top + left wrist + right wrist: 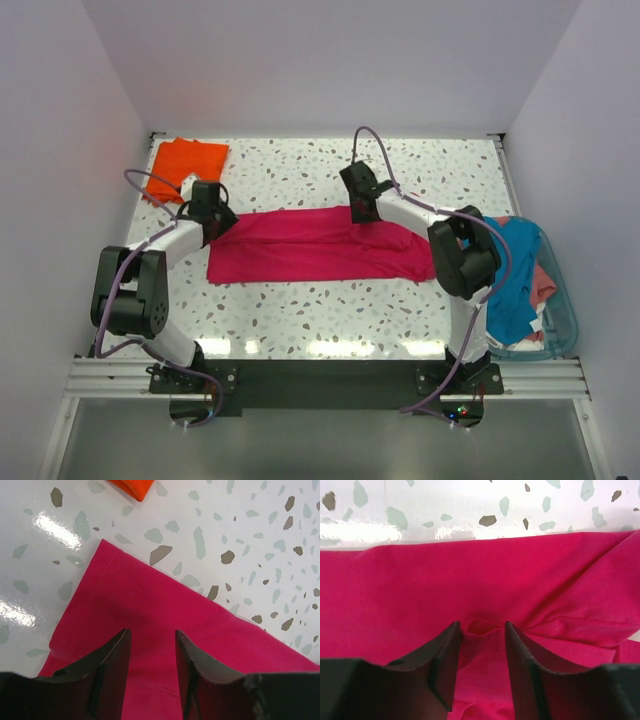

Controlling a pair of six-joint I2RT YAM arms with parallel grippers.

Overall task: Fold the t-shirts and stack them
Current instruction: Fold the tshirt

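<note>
The magenta-red t-shirt (310,245) lies folded into a long band across the middle of the table. My left gripper (212,218) is at its left end; in the left wrist view the gripper (152,631) is open, with flat cloth (150,595) between the fingers. My right gripper (360,207) is at the band's far edge; it (482,623) is open, with a small ridge of the shirt (420,580) between its fingers. The orange t-shirt (185,165) lies folded at the back left. The teal-blue t-shirt (515,275) and the salmon-pink t-shirt (543,283) lie in the tub.
The clear blue-rimmed tub (567,325) stands at the right edge of the speckled table (300,320). A corner of the orange shirt (135,487) shows at the top of the left wrist view. White walls close in the table on three sides.
</note>
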